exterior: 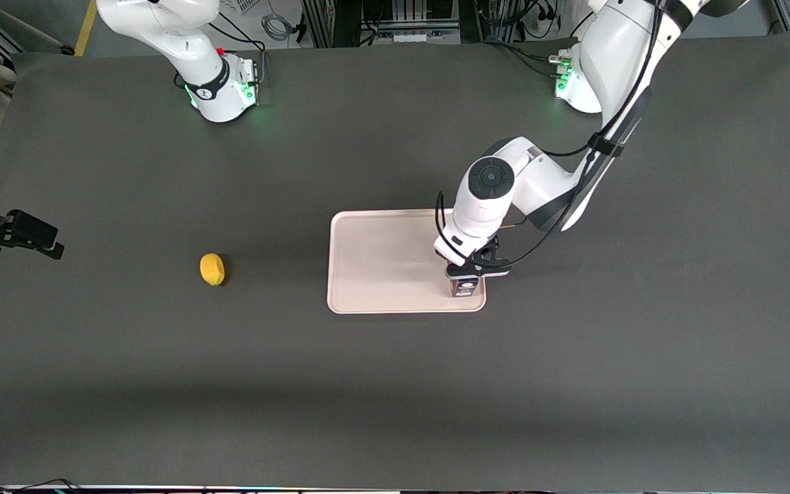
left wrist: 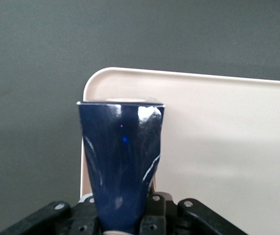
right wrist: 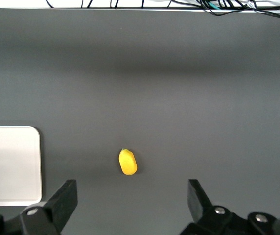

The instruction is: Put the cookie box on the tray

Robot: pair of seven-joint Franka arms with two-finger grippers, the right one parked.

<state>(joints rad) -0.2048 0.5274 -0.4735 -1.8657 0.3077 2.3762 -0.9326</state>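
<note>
One gripper (exterior: 465, 277) is doing the work here, hanging over the tray (exterior: 381, 261) at the corner nearest the front camera, toward the working arm's end of the counter (exterior: 395, 384). It's clamping the cookie box (exterior: 463, 287) between its fingers, with the box sticking out endwise past them. In the wrist view the box's (left wrist: 120, 166) glossy navy face is rising from between the black gripper parts, its outer end sitting over the tray's (left wrist: 218, 147) rounded corner. Can't tell if the box is touching the tray. A small yellow object (exterior: 212, 269) is lying well apart, toward the parked arm's end.
</note>
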